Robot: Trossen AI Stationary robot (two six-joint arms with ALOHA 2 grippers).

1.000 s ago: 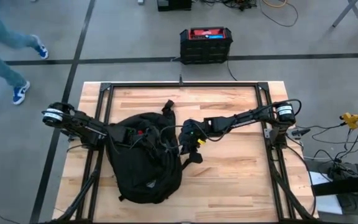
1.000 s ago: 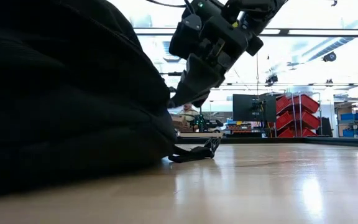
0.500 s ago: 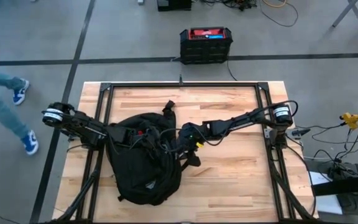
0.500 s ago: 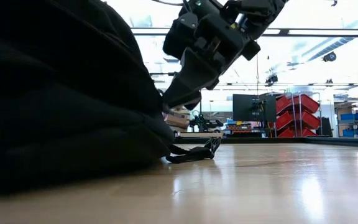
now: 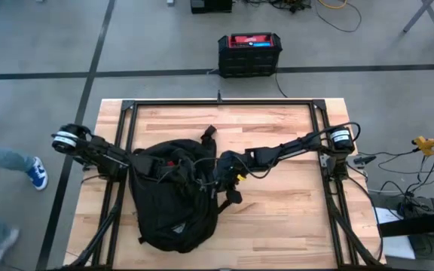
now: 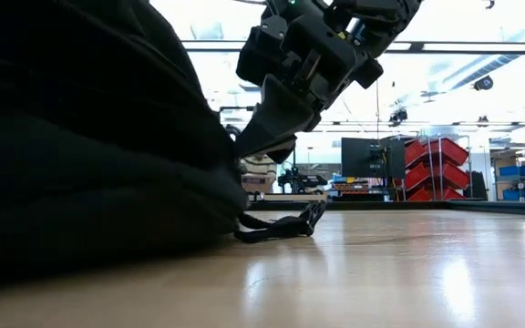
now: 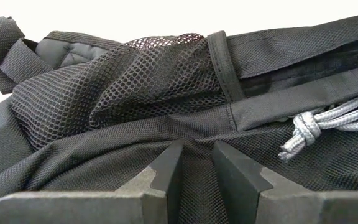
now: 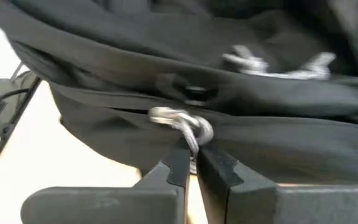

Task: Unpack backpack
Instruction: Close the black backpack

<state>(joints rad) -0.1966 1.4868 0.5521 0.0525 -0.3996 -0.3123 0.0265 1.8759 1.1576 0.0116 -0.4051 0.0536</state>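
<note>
On the wooden counter (image 5: 277, 218), toward its 8 o'clock part in the high view, the backpack (image 5: 173, 197) lies flat, its rounded end toward 6 o'clock and its straps and buckled webbing (image 6: 281, 225) spilling off toward 3 o'clock.

The right gripper (image 8: 191, 163) reaches in from 3 o'clock to the bag's upper right edge. Its wrist view shows the fingers nearly together, pinched on a cord zip pull (image 8: 182, 121) that hangs from a zip line across the fabric.

The left gripper (image 7: 196, 163) comes in from 9 o'clock and presses on the bag's upper left side. Its fingers stand close together with a fold of the black cloth between them, just below a mesh pocket (image 7: 135, 78) and beside a grey knotted cord (image 7: 328, 124); it seems to be holding the bag steady.

As for progress, the job looks barely begun. No contents lie out on the counter, and the zip appears mostly shut. Opening the compartment and lifting things out are both left to do.
</note>
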